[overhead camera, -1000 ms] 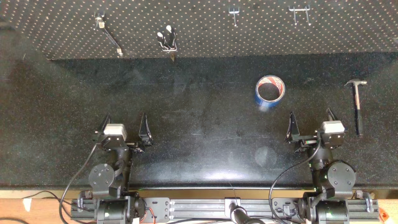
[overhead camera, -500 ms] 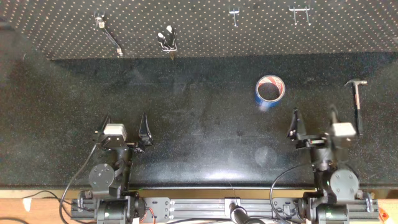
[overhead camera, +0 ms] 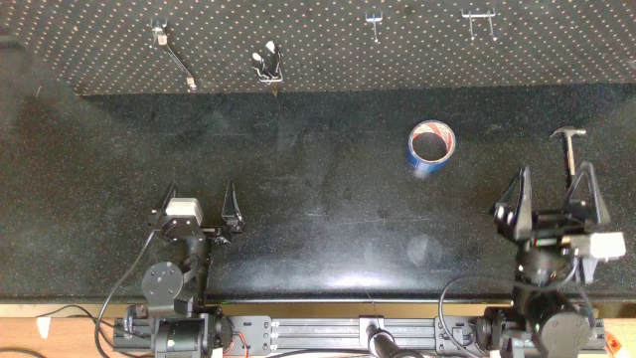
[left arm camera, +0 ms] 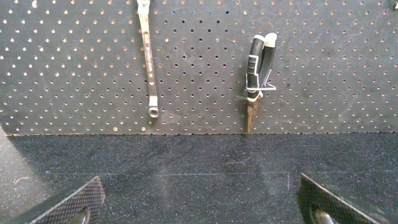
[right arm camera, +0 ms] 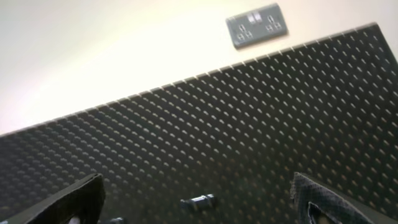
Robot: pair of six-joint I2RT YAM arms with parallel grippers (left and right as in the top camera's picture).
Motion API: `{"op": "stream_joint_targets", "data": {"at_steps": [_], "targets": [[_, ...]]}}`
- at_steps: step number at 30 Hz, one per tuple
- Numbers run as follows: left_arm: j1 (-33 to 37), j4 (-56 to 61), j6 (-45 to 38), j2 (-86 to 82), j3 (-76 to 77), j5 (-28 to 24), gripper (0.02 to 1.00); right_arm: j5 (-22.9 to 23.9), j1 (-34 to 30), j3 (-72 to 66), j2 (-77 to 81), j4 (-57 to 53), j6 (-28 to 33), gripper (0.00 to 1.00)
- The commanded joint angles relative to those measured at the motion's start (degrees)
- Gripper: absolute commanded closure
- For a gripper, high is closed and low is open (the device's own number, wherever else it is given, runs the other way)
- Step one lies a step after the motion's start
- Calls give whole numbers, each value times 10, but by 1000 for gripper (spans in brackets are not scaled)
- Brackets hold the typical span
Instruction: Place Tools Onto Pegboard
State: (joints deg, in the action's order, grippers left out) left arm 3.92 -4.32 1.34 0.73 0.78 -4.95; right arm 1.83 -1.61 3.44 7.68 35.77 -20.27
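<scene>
A hammer (overhead camera: pixel 569 147) with a dark handle lies at the table's right side, its lower handle hidden behind my right gripper (overhead camera: pixel 553 192). That gripper is lifted, open and holds nothing; its wrist camera looks up at the pegboard (right arm camera: pixel 261 124) and a bare hook (right arm camera: pixel 198 201). A blue roll of tape (overhead camera: pixel 432 145) stands on the table left of the hammer. My left gripper (overhead camera: pixel 200 202) rests open and empty near the table's front left. On the pegboard (overhead camera: pixel 328 45) hang a wrench (left arm camera: pixel 148 62) and pliers (left arm camera: pixel 258 65).
Two bare hooks (overhead camera: pixel 374 20) (overhead camera: pixel 479 19) stick out of the pegboard's right half. A wall socket (right arm camera: pixel 256 25) sits above the board. The black tabletop (overhead camera: pixel 318 189) spreads wide between the two arms.
My right arm has swung to the right and lifted, its open gripper now over the hammer's handle and tilted up. The left arm has kept still.
</scene>
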Motion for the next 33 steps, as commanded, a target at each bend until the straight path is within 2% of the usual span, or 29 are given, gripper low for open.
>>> {"op": "stream_joint_targets", "data": {"at_steps": [1,2,7,11,13,18,24,33], "targets": [[-2,1,3,-5,-5,4,25,-5,10,196,183,-105,-1,25],[-2,1,3,-5,-5,4,25,-31,15,241,223,-124,-1,25],[-2,1,3,-5,-5,4,25,-76,46,391,409,-214,-1,27],[-2,1,3,-5,-5,4,25,-61,102,497,542,-383,0,27],[-2,1,3,-5,-5,4,25,-46,126,558,599,-513,0,27],[-2,1,3,-5,-5,4,25,-37,168,588,639,-696,31,27],[-2,1,3,-5,-5,4,25,-38,189,589,652,-807,34,27],[-2,1,3,-5,-5,4,25,-39,190,631,709,-889,15,27]]}}
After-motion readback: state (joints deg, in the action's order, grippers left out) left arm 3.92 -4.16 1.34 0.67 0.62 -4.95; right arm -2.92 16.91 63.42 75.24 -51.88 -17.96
